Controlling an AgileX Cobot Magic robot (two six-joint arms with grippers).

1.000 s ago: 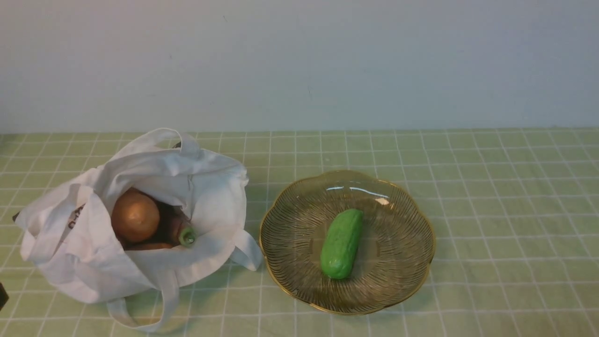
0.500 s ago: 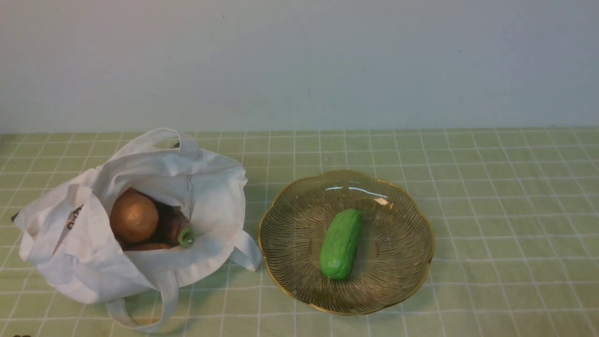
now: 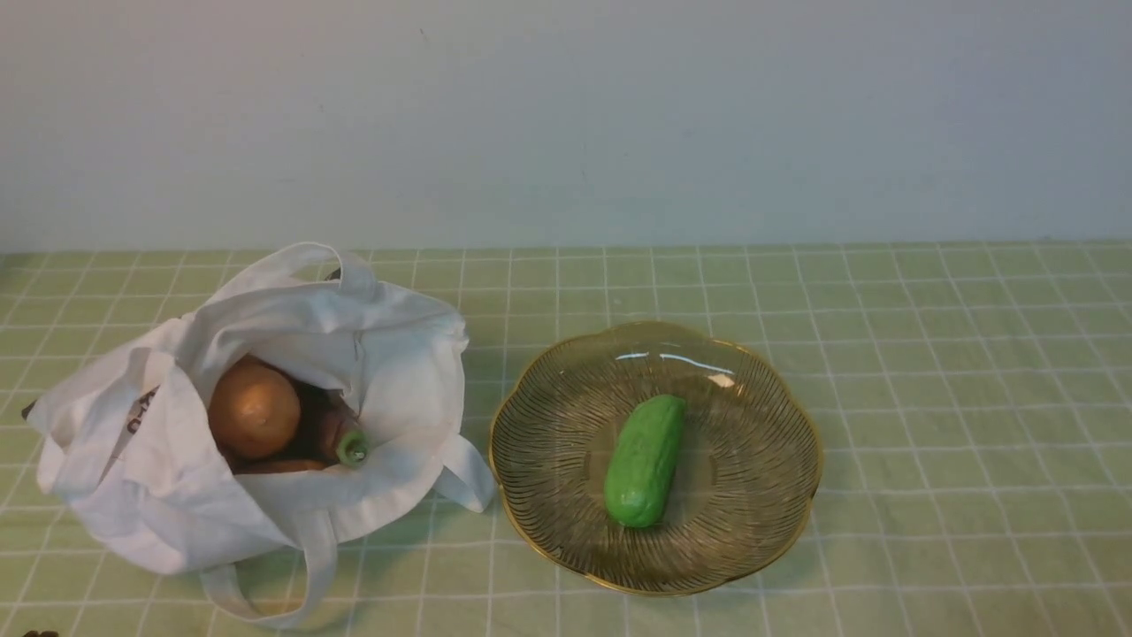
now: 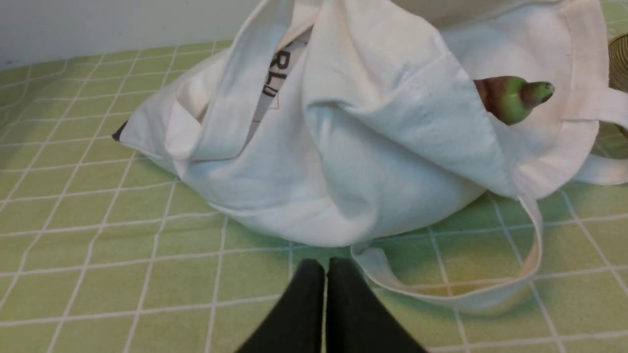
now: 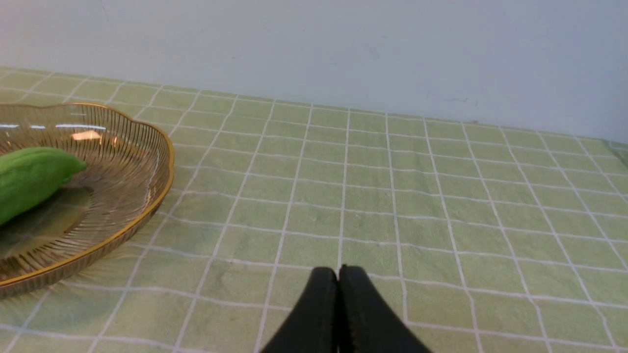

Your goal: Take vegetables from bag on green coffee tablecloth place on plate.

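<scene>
We are seeing the cucumber [image 3: 646, 461] lying slantwise in the middle of the plate [image 3: 778, 394], which is sitting on the green checked tablecloth [image 3: 955, 354] just beside the white tote bag [image 3: 177, 495]. The bag is gaping open, showing the round orange-brown onion [image 3: 254, 410] and the brown vegetable with its green stem end [image 3: 354, 448] resting inside. Our left hand [image 4: 325, 267] is hovering clenched and empty near the bag's strap; our right hand [image 5: 338, 274] is likewise clenched, holding nothing, over bare cloth beside the plate.
</scene>
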